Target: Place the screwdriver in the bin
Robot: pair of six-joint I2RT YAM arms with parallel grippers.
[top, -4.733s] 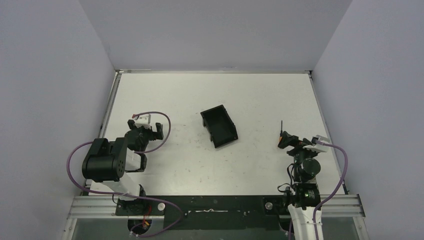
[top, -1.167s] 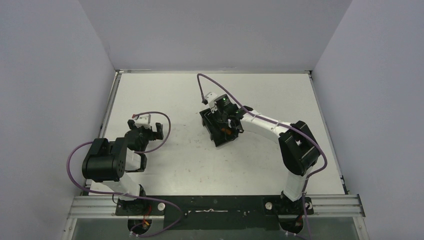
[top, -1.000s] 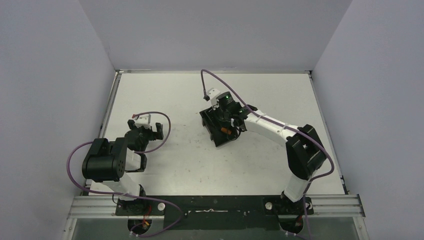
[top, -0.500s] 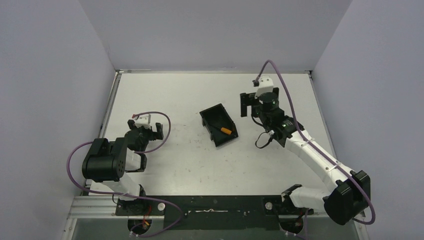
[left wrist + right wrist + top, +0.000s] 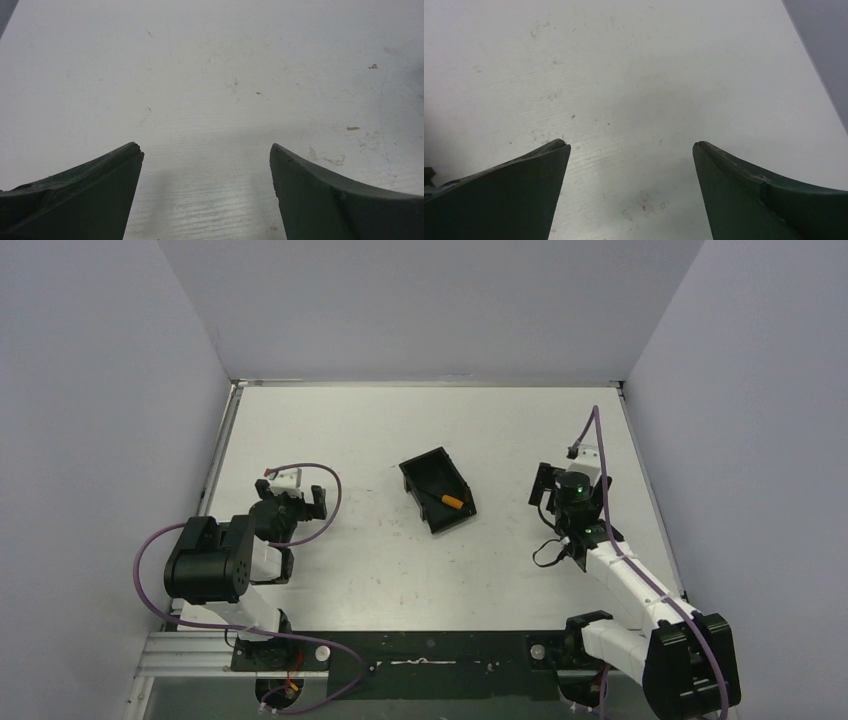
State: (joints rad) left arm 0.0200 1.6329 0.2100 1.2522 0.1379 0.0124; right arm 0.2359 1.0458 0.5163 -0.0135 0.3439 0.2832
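The small black bin (image 5: 432, 475) sits mid-table in the top view. Inside it, toward its near right corner, lies the screwdriver (image 5: 452, 502), its orange handle plain, its thin shaft hard to make out. My right gripper (image 5: 570, 480) hangs over bare table well to the right of the bin, open and empty; its wrist view (image 5: 630, 146) shows only white table between wide-spread fingers. My left gripper (image 5: 297, 498) rests at the left side, far from the bin, open with nothing in it; its wrist view (image 5: 205, 146) shows bare scuffed table.
Grey walls close the table on the left, back and right. The table's right edge (image 5: 647, 480) runs close beside the right gripper. A purple cable (image 5: 588, 430) loops off the right wrist, another off the left arm (image 5: 335, 490).
The right gripper let the screwdriver go in the bin, opened wide, and swung away right and back toward the near side. The left arm has not moved.
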